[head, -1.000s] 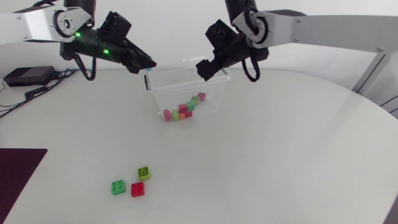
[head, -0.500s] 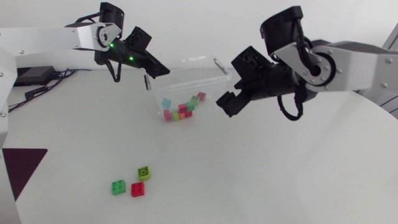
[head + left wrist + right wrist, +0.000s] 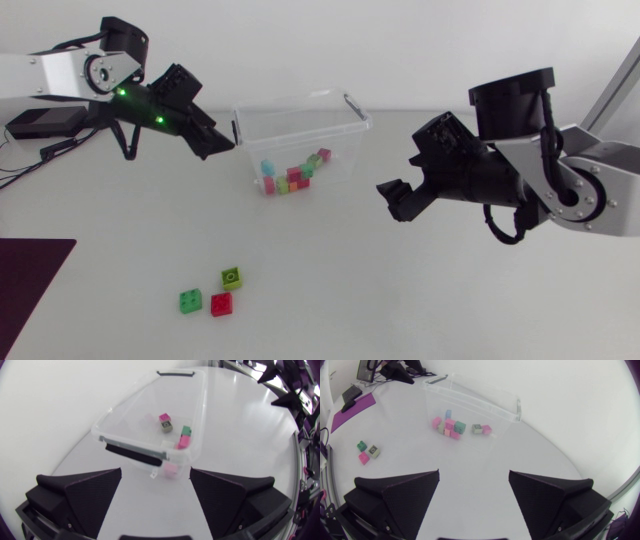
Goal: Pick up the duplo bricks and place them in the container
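White table (image 3: 430,290), clear container (image 3: 350,130) already holding a heap of duplo bricks (image 3: 290,178). Three more lie well apart from it: green brick (image 3: 190,299), red brick (image 3: 221,305), lime brick (image 3: 232,278). Left gripper (image 3: 222,146) and right gripper (image 3: 392,200) flank it, fingers spread, empty. Three picks to go!

Silver-grey left arm (image 3: 55,72) entering at upper left of the head view, its matte black wedge-fingered left gripper (image 3: 218,146) angled down and right, fingers spread apart, silver-grey right arm (image 3: 600,170) at middle right, its matte black right gripper (image 3: 392,197) pointing left, fingers likewise spread
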